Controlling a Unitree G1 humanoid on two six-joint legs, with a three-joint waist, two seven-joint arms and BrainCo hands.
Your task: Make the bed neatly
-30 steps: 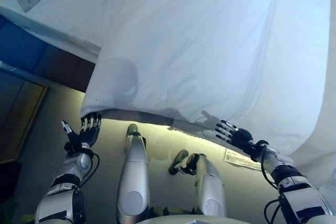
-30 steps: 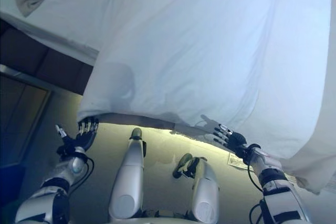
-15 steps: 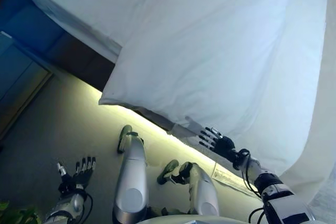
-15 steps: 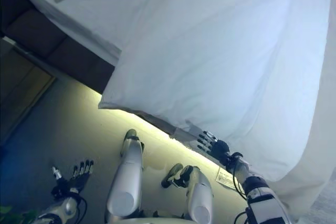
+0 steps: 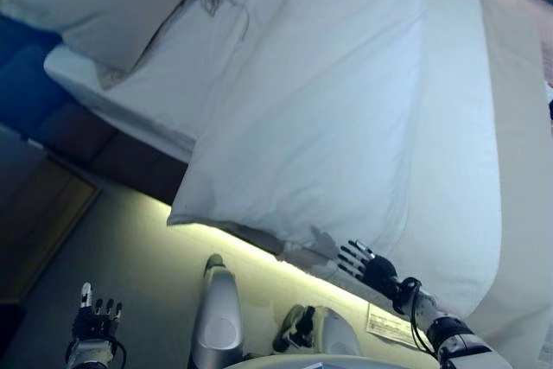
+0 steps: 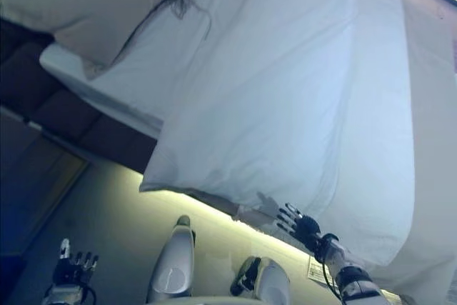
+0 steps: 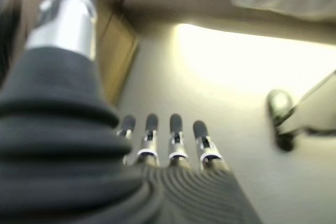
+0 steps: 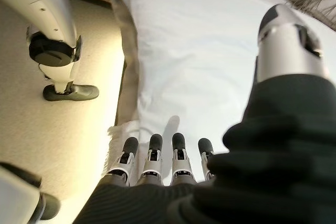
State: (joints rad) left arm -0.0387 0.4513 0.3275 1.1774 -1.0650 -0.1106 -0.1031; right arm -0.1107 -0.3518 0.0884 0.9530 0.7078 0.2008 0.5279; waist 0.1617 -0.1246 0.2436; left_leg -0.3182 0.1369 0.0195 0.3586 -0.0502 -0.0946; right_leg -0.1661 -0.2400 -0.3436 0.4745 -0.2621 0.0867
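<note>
Since a second ago the left hand has moved away from the near corner of the white duvet, where its fingers had been just under the hanging edge; it now hangs low over the floor, well apart from the cloth, its fingers straight and holding nothing, as its wrist view confirms. Much of the apparent shift of the bed is the head camera swinging, which now brings the pillow at the head end and the bare sheet beside the duvet into sight. The right hand stays near the duvet's overhanging edge, fingers spread and straight, their tips pointing at the cloth and just short of it or barely brushing it; nothing is pinched. The duvet lies spread over most of the bed, its near corner drooping past the mattress side well to the left of the right fingers. Judging from this, the pull at the corner is finished and smoothing remains.
</note>
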